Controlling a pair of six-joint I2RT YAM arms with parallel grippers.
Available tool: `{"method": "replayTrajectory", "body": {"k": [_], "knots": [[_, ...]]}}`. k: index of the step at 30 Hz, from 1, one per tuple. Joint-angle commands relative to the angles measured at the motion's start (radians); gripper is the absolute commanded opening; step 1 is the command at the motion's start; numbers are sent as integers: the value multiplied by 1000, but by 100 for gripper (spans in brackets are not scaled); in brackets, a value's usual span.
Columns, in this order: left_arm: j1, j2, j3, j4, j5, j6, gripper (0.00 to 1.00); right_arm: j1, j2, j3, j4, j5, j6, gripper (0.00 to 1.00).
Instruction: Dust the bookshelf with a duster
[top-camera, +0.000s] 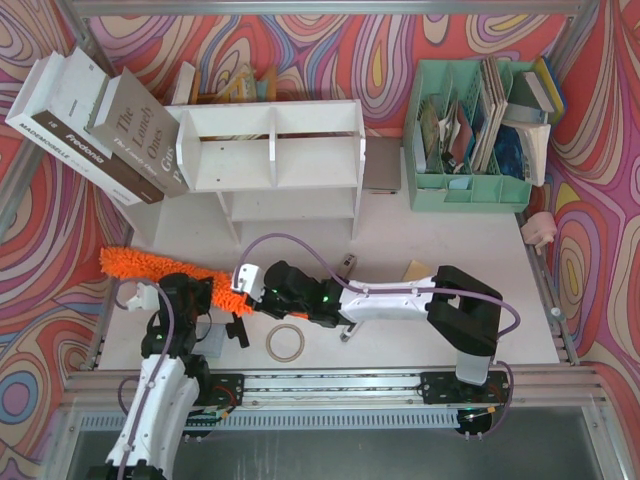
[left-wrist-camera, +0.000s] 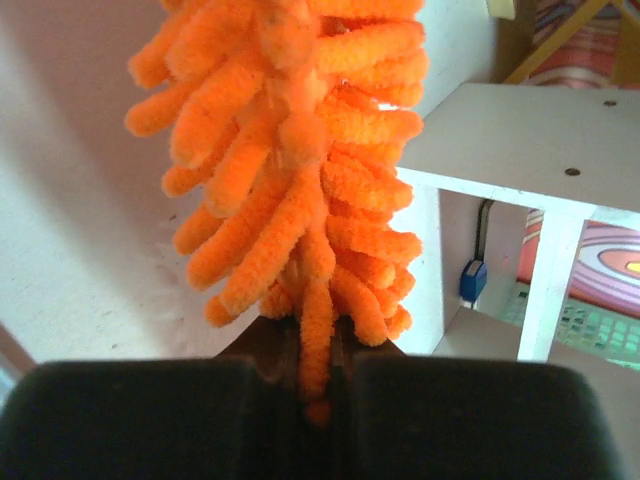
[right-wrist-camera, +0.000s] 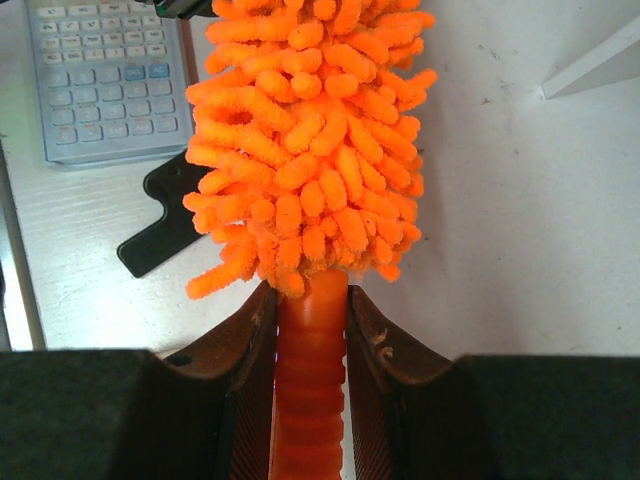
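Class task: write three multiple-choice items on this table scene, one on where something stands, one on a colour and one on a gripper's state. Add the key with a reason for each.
1. Seen from above, where does the green file organiser stand relative to the white bookshelf?
A) to its left
B) on top of it
C) to its right

2. What colour is the duster?
A) orange
B) blue
C) white

3. What is the right gripper doing?
A) wide open, holding nothing
B) shut on the duster's handle
C) shut on a cup

Key:
1 C: the top view shows it right of the bookshelf.
2 A: its fluffy strands are bright orange.
3 B: the right wrist view shows both fingers pressed against the ribbed handle.
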Motion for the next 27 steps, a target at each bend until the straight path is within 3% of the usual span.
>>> {"method": "replayTrajectory", "body": {"k": [1,6,14,27], "knots": [[-9,-92,30,-227,-91,-35,5,10,-17,34,45,14,-12,0],[-10,-164,78,-354,-129,-58,0,13,-29,30,47,7,-17,0],[-12,-115,162,-379,-122,-61,0,40,-53,-9,56,101,-54,29],[-12,-88,214,-382,-113,-39,0,81,-127,-83,29,169,-61,56]]}}
